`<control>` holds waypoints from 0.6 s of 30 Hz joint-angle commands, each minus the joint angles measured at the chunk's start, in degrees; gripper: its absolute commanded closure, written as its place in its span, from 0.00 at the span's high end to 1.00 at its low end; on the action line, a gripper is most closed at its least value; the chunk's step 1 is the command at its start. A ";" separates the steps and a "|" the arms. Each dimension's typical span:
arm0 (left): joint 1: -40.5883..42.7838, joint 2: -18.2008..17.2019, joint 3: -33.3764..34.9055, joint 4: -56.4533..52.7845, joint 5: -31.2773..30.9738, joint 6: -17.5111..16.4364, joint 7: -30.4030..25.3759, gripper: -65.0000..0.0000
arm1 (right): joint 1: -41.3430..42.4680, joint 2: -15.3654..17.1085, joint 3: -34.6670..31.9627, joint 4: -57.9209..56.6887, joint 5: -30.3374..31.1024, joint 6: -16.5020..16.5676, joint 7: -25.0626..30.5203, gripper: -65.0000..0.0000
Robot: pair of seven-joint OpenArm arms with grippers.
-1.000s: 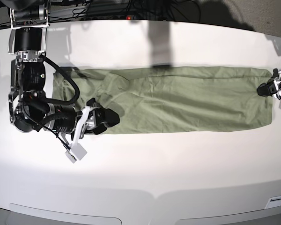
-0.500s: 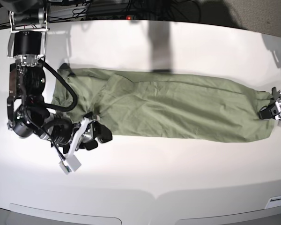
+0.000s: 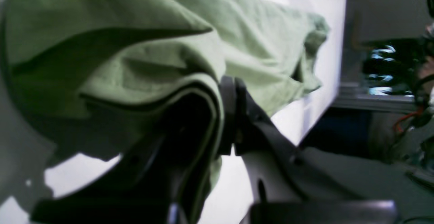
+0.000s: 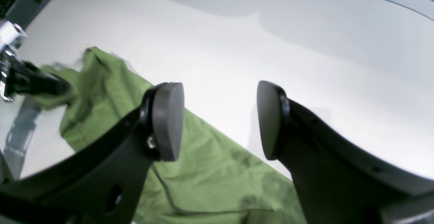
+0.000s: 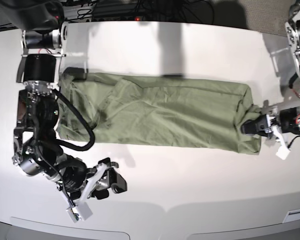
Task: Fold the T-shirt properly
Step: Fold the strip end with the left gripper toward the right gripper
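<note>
The sage-green T-shirt (image 5: 165,110) lies as a long wrinkled strip across the white table (image 5: 190,195). At the strip's right end, my left gripper (image 5: 251,126) is shut on a bunched, slightly lifted edge. The left wrist view shows folded layers of the T-shirt (image 3: 135,64) pinched in the left gripper (image 3: 229,115). My right gripper (image 5: 116,183) stands open over bare table, in front of the shirt's left part and apart from it. In the right wrist view, nothing sits between the right gripper's (image 4: 218,120) grey pads (image 4: 168,120), and the T-shirt (image 4: 203,169) stretches away below them.
Cables and equipment (image 5: 140,10) line the table's far edge. The right arm's black body (image 5: 37,125) stands over the shirt's left end. A white tag (image 5: 79,212) hangs off the right wrist near the table's front edge.
My right gripper has drawn back from the shirt's lower left edge toward the table's front. My left gripper has carried the shirt's right end leftward, shortening the strip.
</note>
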 commanded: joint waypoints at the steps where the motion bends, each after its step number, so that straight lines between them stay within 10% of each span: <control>1: -1.75 -0.13 -0.24 2.19 -1.77 0.02 -0.09 0.00 | 1.75 -0.48 0.13 0.90 -0.04 0.15 1.51 0.53; 18: 5.73 17.64 -0.22 7.34 -0.87 1.25 -0.09 0.00 | 1.75 -3.93 0.13 0.90 -5.97 0.15 1.68 0.53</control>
